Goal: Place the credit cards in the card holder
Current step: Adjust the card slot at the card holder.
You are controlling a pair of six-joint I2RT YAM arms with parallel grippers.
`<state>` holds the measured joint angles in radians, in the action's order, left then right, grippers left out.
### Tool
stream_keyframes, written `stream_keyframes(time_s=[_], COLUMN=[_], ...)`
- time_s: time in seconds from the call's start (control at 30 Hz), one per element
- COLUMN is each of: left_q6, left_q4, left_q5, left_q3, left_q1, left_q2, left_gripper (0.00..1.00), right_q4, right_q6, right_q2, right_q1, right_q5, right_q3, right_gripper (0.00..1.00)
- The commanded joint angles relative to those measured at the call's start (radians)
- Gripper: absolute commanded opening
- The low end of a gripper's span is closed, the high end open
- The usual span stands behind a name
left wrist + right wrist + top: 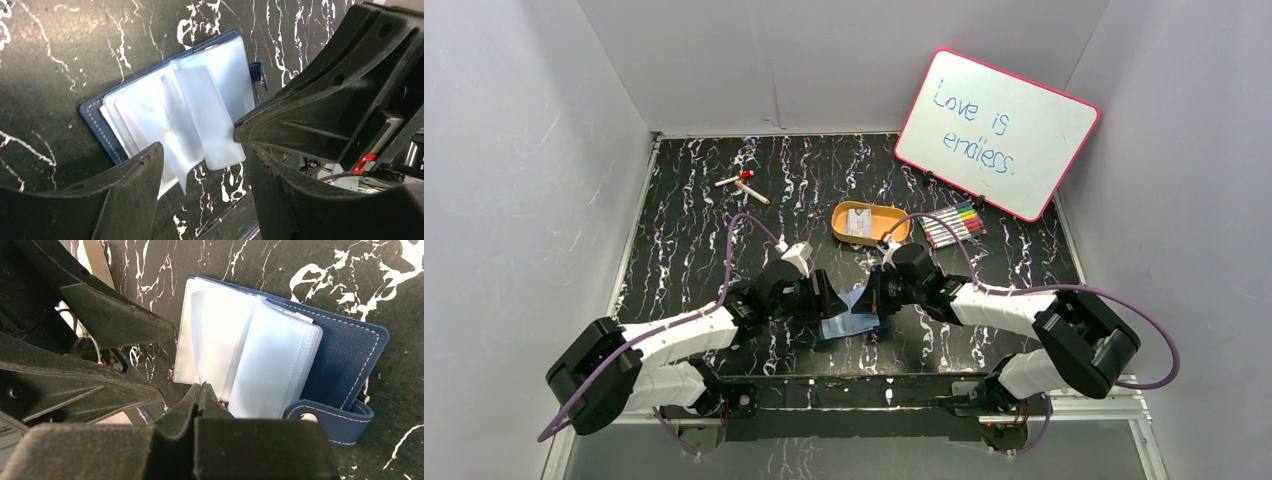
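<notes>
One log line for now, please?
navy folding card holder: open | left tool: open | right tool: shut at clear sleeves | grey-white cards: in orange oval tray

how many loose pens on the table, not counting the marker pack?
2. Both lie at the back left of the table: the upper pen and the lower pen, angled with their ends close together. Others may be hidden from view.
</notes>
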<state>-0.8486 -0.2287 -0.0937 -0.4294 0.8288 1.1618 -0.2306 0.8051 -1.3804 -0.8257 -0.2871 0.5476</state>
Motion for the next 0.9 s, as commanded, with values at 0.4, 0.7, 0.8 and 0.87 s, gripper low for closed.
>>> stream_keyframes(time_s=[0.4,0.7,0.8,0.87], left_q6=[0.0,0.034,0.039,0.039], left_q4=[0.143,0.121,0.086,0.08], left_q5=[0.147,0.098,0.047,0.042], left_q3=[-0.088,-0.129,-0.136,-0.142], left_q1=[0.003,0.003,0.004,0.004], left_q2=[0.015,0.072,0.104,0.107], left_gripper=[0.53,0.39,0.39,0.39], right_q4=[0.138,0.17,0.172,0.156], right_q6=[-0.001,0.013,0.007,-0.008], right_q2=[0.15,0.197,0.206,0.215], right_q1=[0.002,0.002,0.003,0.002], right_q5=[0.134,0.16,0.154,0.134], right_q3=[-0.016,-0.052,-0.047,-0.043], right_gripper=[0.0,0.0,0.0,0.0])
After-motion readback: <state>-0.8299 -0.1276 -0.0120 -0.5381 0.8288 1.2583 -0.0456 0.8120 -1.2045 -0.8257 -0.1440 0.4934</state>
